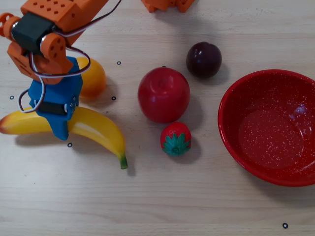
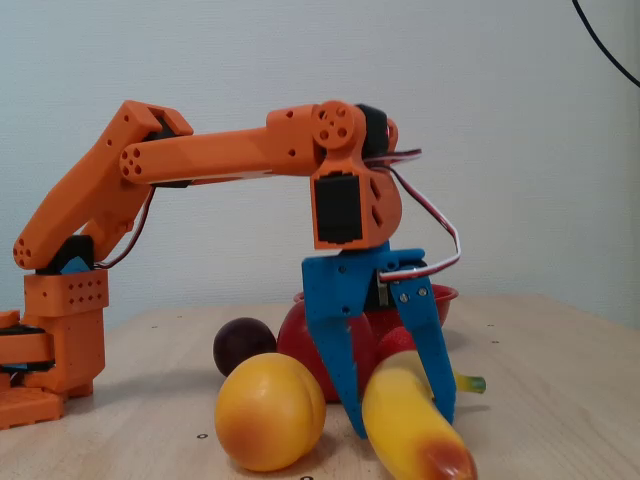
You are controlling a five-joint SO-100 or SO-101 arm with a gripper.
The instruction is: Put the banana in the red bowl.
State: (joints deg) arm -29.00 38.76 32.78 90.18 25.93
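The yellow banana (image 1: pixel 98 130) lies on the wooden table at the left of the overhead view, orange-red tip to the left and green stem to the lower right. In the fixed view it (image 2: pixel 420 450) points toward the camera. My blue gripper (image 1: pixel 61 125) reaches down over its middle, one finger on each side, both pressed against the banana (image 2: pixel 400 420). The banana still rests on the table. The red speckled bowl (image 1: pixel 231 137) stands empty at the right edge. In the fixed view only its rim (image 2: pixel 445 297) shows behind the gripper.
A round orange-yellow fruit (image 1: pixel 93 77) sits just left of the gripper in the fixed view. A red apple (image 1: pixel 163 94), a strawberry (image 1: pixel 175 139) and a dark plum (image 1: pixel 204 59) lie between the banana and the bowl. The arm's base (image 2: pixel 55 340) stands at the left of the fixed view.
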